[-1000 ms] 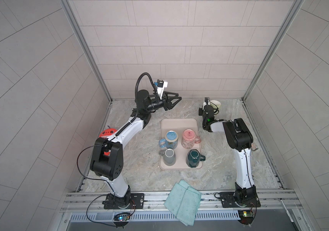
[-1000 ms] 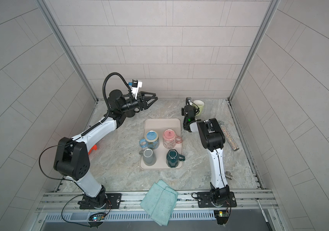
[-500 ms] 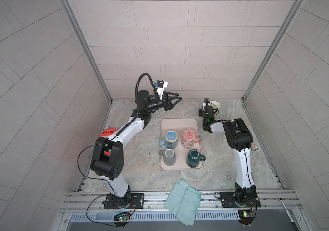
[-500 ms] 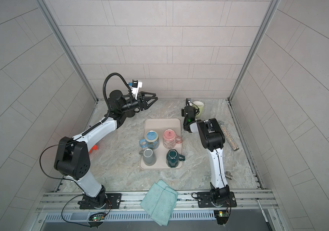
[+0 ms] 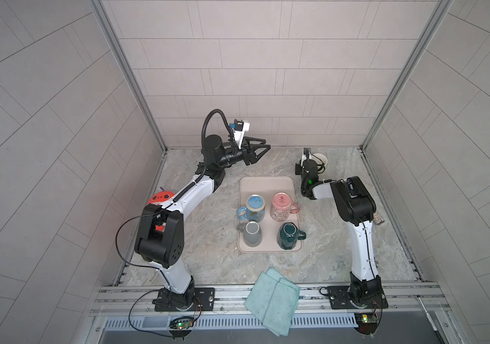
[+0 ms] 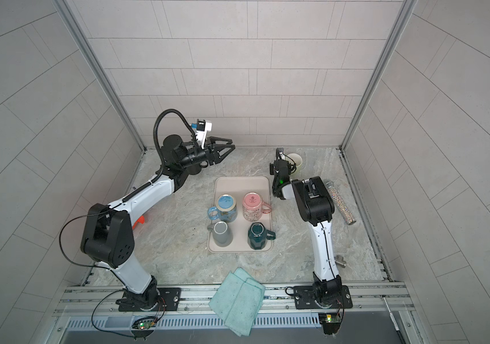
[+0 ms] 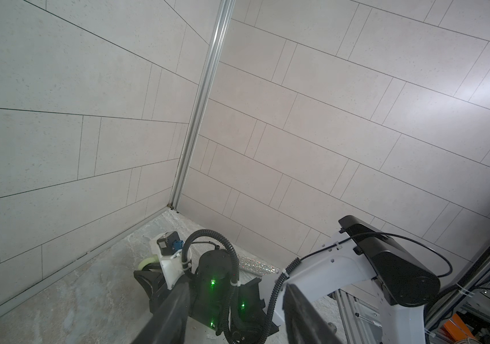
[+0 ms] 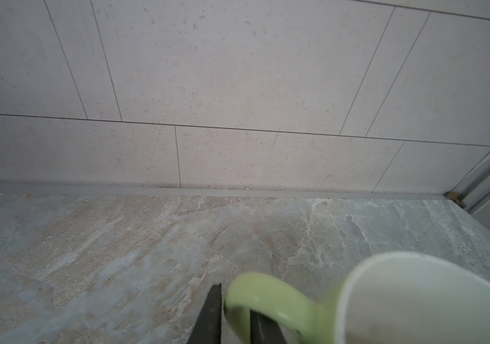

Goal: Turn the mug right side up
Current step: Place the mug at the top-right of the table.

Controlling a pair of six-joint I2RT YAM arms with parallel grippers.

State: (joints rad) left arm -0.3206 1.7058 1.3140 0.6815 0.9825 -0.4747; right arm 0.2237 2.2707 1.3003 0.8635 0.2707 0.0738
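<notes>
Scanning top views: mug (image 5: 320, 160) stands upright, mouth up, on the table (image 5: 208, 238) just past the tray (image 5: 267, 183) at its far-right corner, off the tray.
right gripper (image 5: 315, 166): against the mug's tray-facing side; jaws hidden under the wrist here.
left gripper (image 5: 264, 144): raised above the table past the tray's far-left corner, jaws spread, nothing between them; same in both top views.
on tray: blue mug (image 5: 254, 205) and pink mug (image 5: 281, 205) in the far row, grey mug (image 5: 252, 235) and dark green mug (image 5: 288, 236) in the near row.
cloth (image 5: 272, 300): near side of the tray, draped over the front rail.
glitter tube (image 6: 340, 205): lying right of the tray, well apart from it.
left wrist view: left fingers (image 7: 172, 312) apart and empty; a sliver of the mug (image 7: 145, 263) shows behind the right arm's wrist.
right wrist view: mug (image 8: 416, 297) white inside, green handle (image 8: 267, 295); right gripper (image 8: 235, 300) straddles the handle, one finger (image 8: 212, 312) outside the loop and one through it. Clamped or let go: can't tell.
</notes>
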